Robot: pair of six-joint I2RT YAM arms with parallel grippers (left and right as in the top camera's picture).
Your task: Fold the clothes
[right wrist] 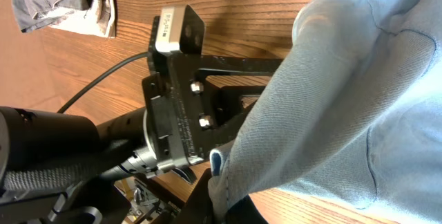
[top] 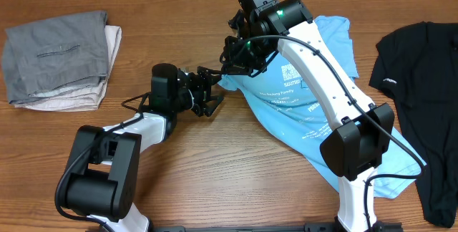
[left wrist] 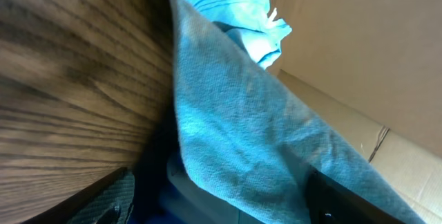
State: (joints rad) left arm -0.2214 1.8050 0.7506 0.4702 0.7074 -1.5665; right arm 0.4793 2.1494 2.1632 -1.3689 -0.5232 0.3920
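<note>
The clothes, a light blue T-shirt (top: 283, 114) with white print, lie diagonally across the table's right half. My right gripper (top: 232, 64) reaches over the shirt and is shut on a bunched corner of it at its left end, lifted off the wood. In the right wrist view this gripper (right wrist: 238, 196) pinches the fabric (right wrist: 345, 99), which hangs away to the right. My left gripper (top: 212, 92) stands open just left of that corner. In its own view the blue cloth (left wrist: 235, 113) hangs down between its spread fingers (left wrist: 110, 200).
A pile of grey and beige garments (top: 57, 60) lies at the far left. A black garment (top: 422, 103) lies along the right edge. The left arm's black wrist body (right wrist: 183, 99) sits close beside the lifted corner.
</note>
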